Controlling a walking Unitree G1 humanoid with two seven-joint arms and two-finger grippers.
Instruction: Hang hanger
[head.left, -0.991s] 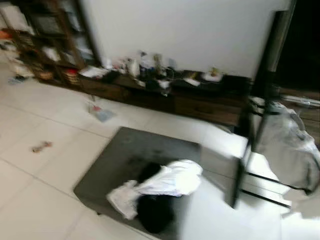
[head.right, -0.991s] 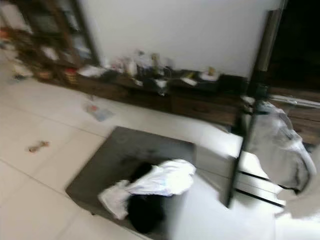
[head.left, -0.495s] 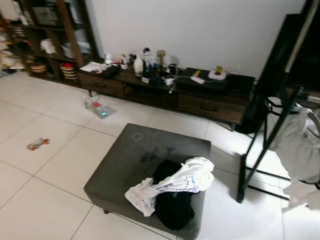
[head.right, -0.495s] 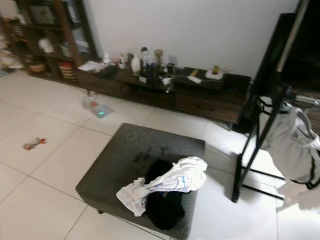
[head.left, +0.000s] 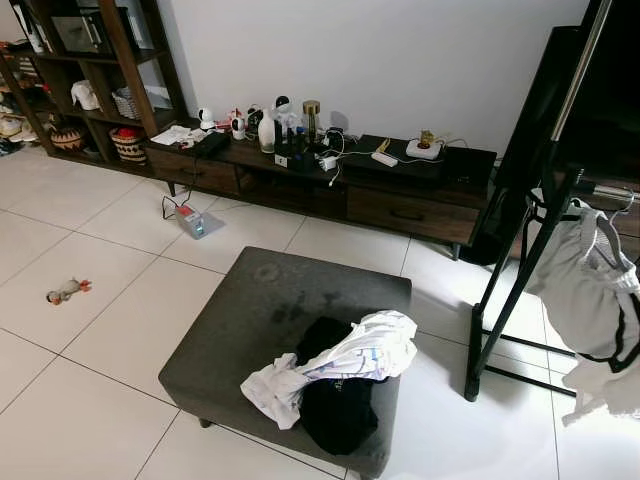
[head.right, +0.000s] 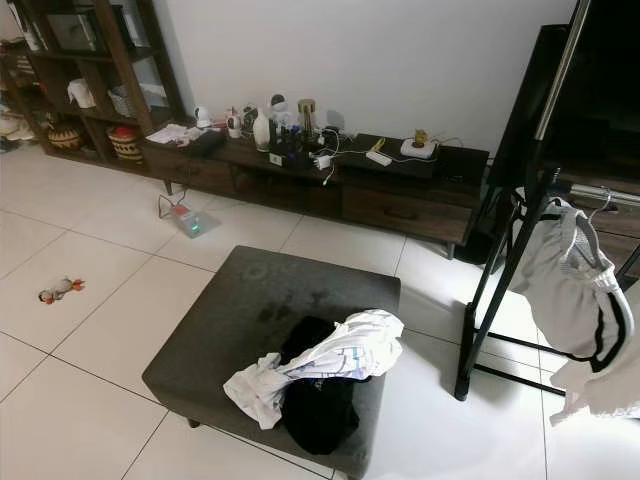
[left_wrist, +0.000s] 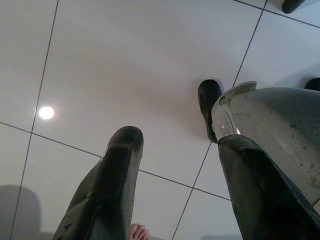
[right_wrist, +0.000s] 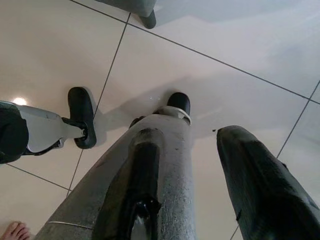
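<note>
White-tiled living room with a grey ottoman (head.left: 290, 310) bearing a clothes pile (head.left: 335, 365). Both arms hang idle over floor tile: left gripper (left_wrist: 175, 165) and right gripper (right_wrist: 195, 165), each released and empty. The hanger (head.right: 598, 208), carrying a white garment (head.right: 570, 285), sits on the rack (head.right: 515, 250), well ahead and right of both claws. Judgement: approach squarely before reaching.
</note>
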